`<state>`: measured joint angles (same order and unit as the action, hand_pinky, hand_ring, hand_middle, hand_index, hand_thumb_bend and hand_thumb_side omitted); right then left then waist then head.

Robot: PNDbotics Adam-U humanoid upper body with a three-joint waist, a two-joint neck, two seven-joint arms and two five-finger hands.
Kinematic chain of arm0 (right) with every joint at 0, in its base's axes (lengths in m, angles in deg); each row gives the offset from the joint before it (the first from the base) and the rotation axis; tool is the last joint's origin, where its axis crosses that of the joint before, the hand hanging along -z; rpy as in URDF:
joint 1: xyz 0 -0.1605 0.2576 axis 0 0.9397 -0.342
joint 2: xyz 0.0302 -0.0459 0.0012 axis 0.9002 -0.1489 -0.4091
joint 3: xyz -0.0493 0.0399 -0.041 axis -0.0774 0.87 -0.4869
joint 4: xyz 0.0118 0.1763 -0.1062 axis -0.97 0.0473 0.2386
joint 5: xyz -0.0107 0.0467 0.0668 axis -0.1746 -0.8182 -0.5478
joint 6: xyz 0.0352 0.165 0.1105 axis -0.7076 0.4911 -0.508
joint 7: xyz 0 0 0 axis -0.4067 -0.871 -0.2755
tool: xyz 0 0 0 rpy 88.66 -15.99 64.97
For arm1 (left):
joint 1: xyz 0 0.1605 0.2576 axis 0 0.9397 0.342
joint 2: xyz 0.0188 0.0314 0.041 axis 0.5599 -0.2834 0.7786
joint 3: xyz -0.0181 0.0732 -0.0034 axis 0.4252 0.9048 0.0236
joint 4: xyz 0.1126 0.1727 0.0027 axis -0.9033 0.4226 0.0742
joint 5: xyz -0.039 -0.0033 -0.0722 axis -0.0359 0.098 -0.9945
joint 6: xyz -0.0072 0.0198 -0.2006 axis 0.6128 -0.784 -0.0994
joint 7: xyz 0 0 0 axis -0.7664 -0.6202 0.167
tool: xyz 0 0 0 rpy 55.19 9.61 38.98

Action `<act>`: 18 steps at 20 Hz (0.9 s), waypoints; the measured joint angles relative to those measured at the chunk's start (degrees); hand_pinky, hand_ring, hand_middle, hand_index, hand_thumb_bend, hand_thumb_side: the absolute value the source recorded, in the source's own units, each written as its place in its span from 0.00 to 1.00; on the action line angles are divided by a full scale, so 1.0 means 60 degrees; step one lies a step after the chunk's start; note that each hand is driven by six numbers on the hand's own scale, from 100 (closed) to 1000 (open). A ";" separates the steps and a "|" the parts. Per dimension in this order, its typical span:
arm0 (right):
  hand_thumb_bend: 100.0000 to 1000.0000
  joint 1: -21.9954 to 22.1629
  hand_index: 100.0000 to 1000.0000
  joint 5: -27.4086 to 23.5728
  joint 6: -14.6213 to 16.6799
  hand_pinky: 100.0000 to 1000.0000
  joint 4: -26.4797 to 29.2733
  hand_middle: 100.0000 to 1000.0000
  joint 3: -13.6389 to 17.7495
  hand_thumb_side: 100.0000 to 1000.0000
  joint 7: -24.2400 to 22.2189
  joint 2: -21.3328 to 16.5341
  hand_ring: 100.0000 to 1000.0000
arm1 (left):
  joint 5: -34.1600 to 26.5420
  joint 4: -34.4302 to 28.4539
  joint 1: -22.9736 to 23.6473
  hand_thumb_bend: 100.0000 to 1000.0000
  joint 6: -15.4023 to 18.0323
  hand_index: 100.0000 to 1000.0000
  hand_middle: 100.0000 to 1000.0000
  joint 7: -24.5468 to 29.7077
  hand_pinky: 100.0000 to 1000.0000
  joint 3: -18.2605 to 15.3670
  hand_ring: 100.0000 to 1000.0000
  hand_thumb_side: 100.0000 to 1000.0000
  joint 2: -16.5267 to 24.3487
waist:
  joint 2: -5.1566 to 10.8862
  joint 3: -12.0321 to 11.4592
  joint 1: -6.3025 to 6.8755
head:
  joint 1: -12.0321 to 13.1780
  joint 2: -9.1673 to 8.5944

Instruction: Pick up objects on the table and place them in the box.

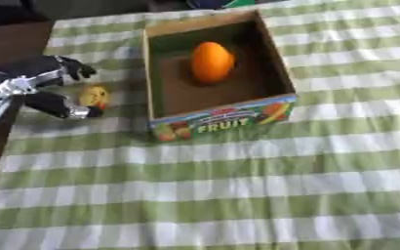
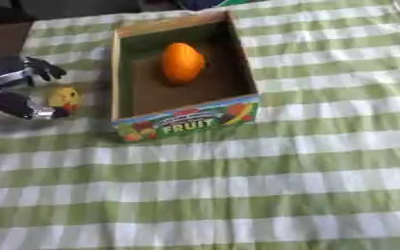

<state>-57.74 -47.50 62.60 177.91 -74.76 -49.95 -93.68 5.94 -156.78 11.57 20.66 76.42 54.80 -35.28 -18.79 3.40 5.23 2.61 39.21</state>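
Note:
A cardboard box (image 1: pixel 271 58) printed FRUIT on its front stands upright on the green-and-white checked cloth. An orange, egg-shaped fruit (image 1: pixel 212 62) lies inside it. Left of the box a small yellow fruit with a red patch (image 1: pixel 93 96) rests on the cloth. My left hand (image 1: pixel 54 85) sits around that fruit, fingers spread above it and thumb below, apart and not closed on it. My right hand shows in neither view.
The table's left edge and dark floor lie just behind my left hand (image 2: pixel 15 88). The checked cloth (image 1: pixel 237 195) stretches wide in front of and right of the box. A dark and green object (image 1: pixel 220 4) sits at the far edge.

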 measured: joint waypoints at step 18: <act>0.00 0.0112 0.83 -0.0009 0.0009 0.74 0.0000 0.61 0.0095 0.94 -0.0009 0.0173 0.72 | 0.0930 -0.0592 -0.0172 0.25 -0.0945 0.86 0.71 0.2585 0.54 -0.0825 0.73 0.65 -0.0093 | -0.0057 0.0020 -0.0055 | 0.0011 0.0000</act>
<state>-57.07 -47.55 62.66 177.91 -74.19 -50.01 -92.64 11.52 -160.33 10.54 14.99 91.93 49.85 -35.83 -19.13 3.52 4.89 2.68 39.21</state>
